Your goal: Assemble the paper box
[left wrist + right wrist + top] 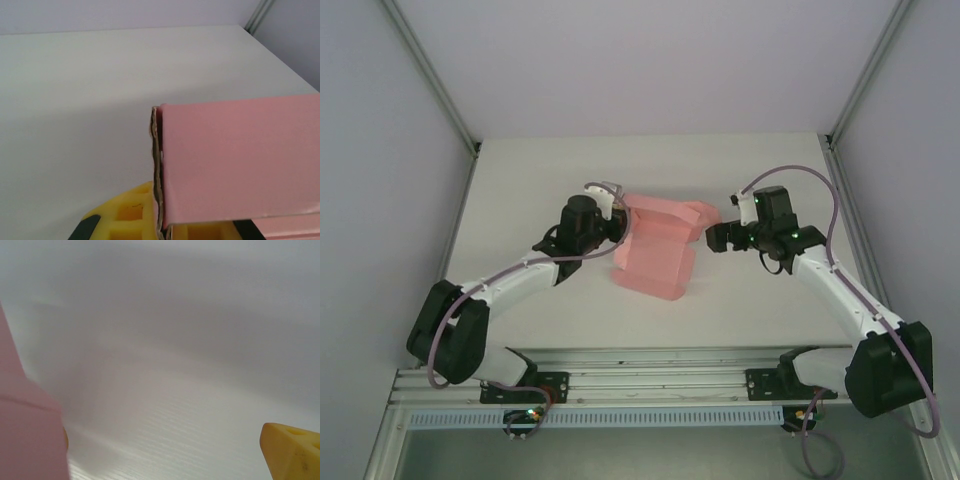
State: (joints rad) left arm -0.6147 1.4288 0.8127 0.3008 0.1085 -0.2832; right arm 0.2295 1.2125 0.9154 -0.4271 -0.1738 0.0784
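**Pink card pinched at one corner, loose at the other**

The half-folded pink thin-card paper box (655, 255) sits about midway across the white worktop (760, 310), between its near and far edges. Its walls are raised and a flap sticks out toward the right edge. The black left gripper (616, 222) is at the box's far-left corner. In its wrist view a wall of card runs edge-on between its yellow finger pads (127, 215), so I take it as clamped on that wall. The black right gripper (715, 238) is at the protruding flap with its fingers spread wide. One yellow fingertip (292, 450) is well clear of the card, and the pink flap lies against the other side. It grips nothing.

My worry is the thin card. The edge in the left pinch looks wavy and a little frayed, and a hard squeeze or a twist there could crease the wall off its fold line or tear it. If the right arm pushes the flap while only one corner is held, the whole box could pivot about that corner or skid over the smooth worktop rather than fold. The flap might also buckle in its middle rather than bend at the crease, or slip past the open fingers. A raised wall could spring back flat if the left side lets go too soon.
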